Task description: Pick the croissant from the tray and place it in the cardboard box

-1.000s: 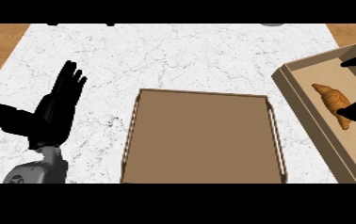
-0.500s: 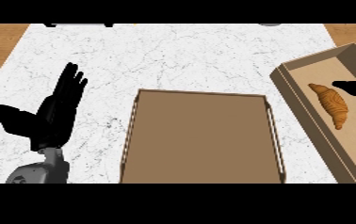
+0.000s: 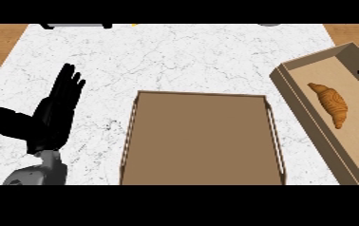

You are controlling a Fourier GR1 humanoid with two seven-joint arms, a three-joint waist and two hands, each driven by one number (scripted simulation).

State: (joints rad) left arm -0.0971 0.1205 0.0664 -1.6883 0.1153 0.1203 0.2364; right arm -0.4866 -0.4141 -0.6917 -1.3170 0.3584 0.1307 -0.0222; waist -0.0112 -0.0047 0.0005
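Note:
A golden-brown croissant (image 3: 329, 104) lies inside a tall-walled cardboard box (image 3: 336, 73) at the right edge of the view. A flat brown tray (image 3: 203, 139) with low rims and side handle slots sits in the middle, near the front, with nothing on it. My left hand (image 3: 56, 111) rests open at the left, fingers straight and pointing up, well apart from the tray and far from the croissant. Its grey forearm (image 3: 38, 170) comes in from the lower left corner. My right hand shows only as a dark tip at the right edge, over the box.
The white marble counter (image 3: 175, 54) stretches behind and to the left of the tray. Wooden surface shows at the far left corner (image 3: 10, 32) and the far right corner (image 3: 347, 30). A dark object (image 3: 73, 25) sits at the counter's far left edge.
The box with the croissant shows slightly further left in the view. My left hand has stayed open in the same place.

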